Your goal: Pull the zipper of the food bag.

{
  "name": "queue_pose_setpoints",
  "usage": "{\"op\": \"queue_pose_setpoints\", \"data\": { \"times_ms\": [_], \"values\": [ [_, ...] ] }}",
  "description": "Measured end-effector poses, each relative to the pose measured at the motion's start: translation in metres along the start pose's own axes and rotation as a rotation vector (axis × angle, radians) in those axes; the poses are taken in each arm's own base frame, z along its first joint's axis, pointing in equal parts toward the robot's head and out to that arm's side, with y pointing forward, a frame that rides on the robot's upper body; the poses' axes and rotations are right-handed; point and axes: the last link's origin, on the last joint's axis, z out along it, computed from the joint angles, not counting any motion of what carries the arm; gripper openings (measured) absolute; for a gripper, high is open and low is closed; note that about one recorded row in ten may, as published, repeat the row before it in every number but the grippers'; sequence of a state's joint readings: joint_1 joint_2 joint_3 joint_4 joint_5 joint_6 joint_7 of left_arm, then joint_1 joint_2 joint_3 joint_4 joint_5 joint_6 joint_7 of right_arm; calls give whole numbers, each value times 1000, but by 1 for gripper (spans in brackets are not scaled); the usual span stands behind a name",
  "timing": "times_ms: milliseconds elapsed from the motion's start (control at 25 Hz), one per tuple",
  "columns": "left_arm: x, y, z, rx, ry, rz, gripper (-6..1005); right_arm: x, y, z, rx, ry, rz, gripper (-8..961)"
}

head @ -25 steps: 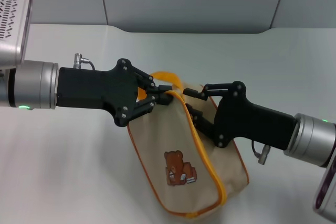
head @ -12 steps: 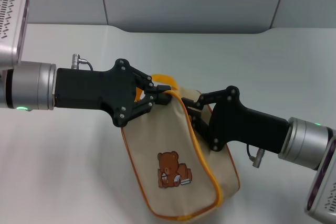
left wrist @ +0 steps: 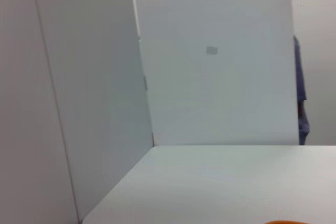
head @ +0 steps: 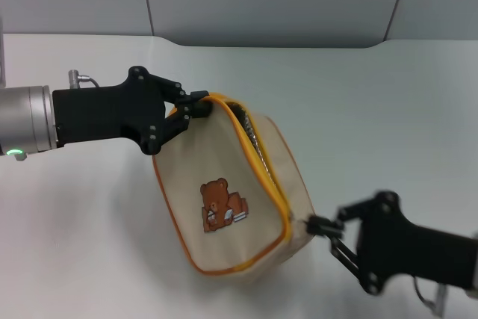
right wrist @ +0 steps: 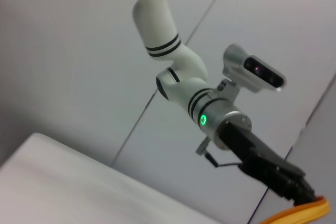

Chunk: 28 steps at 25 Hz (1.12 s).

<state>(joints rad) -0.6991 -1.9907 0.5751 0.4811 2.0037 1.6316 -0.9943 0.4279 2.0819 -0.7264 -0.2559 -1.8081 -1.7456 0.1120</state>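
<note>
Held up over the middle of the white desk (head: 388,102), boxy beige canvas food bag (head: 224,199) with left claw (head: 196,106) clamped on its far corner, right claw (head: 323,228) pinched on the near end of the yellow-orange zipper (head: 263,162), part unzipped.

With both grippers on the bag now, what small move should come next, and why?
Probably ease the right gripper a little farther along the zipper: it pinches at the food bag's lower corner, teeth show open near the top, and the left gripper holds the upper end.
</note>
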Motion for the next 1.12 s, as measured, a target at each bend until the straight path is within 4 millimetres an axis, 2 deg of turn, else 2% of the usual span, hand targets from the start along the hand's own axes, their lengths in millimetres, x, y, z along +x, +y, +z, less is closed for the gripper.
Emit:
{"op": "queue_pose_setpoints", "data": {
  "times_ms": [120,240,360,400,520,720,920,1080,1120],
  "values": [
    [-4,2,0,7,-5,-13,58,-4,10,-17,32,5,67,1],
    [-4,3,1,6,-4,-25,58,-4,9,-20,58,4,102,37],
    [-7,4,5,25,2,-113,58,-2,-10,-27,168,9,270,74],
    [-7,4,5,25,2,-113,58,-2,-10,-27,168,9,270,86],
    [-20,11,12,88,6,-230,58,-2,-24,-28,232,-17,392,126],
    [-34,22,17,124,24,-310,60,-2,-35,-24,249,-41,475,208],
    [-38,24,14,176,83,-357,62,-1,-48,-23,280,-54,546,289],
    [-38,24,-1,264,195,-402,63,-1,-62,-23,234,-42,623,478],
    [-37,27,-7,276,230,-410,105,-3,-67,-24,177,-25,667,525]
  ]
}}
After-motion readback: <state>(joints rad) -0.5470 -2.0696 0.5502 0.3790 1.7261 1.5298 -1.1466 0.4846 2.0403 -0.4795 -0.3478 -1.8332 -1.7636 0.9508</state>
